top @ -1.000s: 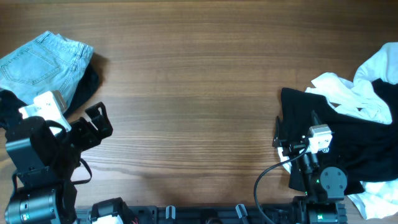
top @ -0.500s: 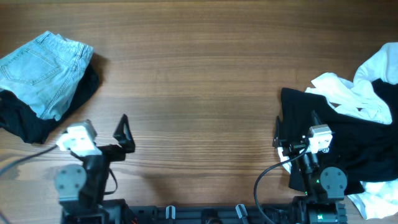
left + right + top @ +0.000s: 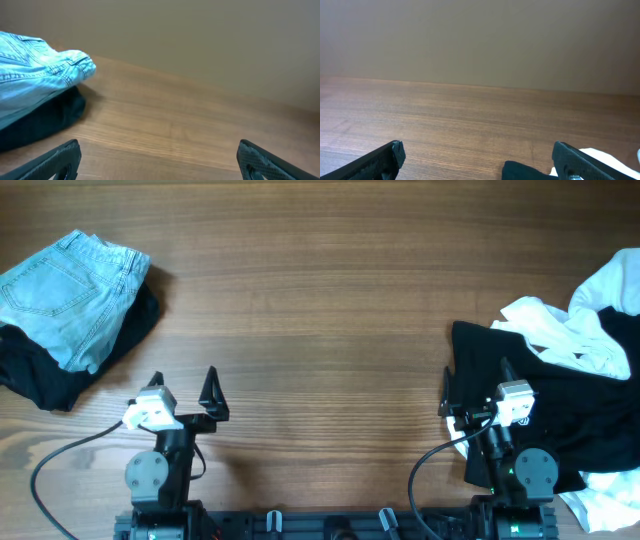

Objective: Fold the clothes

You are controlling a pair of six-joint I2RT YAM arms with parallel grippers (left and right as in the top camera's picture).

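Folded light-blue denim shorts point(image 3: 65, 290) lie on a folded black garment point(image 3: 45, 375) at the far left; both show in the left wrist view, the denim point(image 3: 35, 75) above the black cloth point(image 3: 42, 120). A heap of black cloth point(image 3: 560, 395) and white cloth point(image 3: 590, 325) lies at the right. My left gripper point(image 3: 183, 385) is open and empty over bare wood, right of the folded pile point(image 3: 160, 160). My right gripper point(image 3: 472, 385) is open and empty at the left edge of the heap point(image 3: 477, 160); a black corner point(image 3: 525, 171) shows between its fingers.
The wooden table point(image 3: 320, 310) spans the whole view. The arm bases point(image 3: 155, 480) and cables stand along the front edge.
My left arm has drawn back from the folded pile at the left and settled near the front edge, its gripper open. The right arm has not moved.
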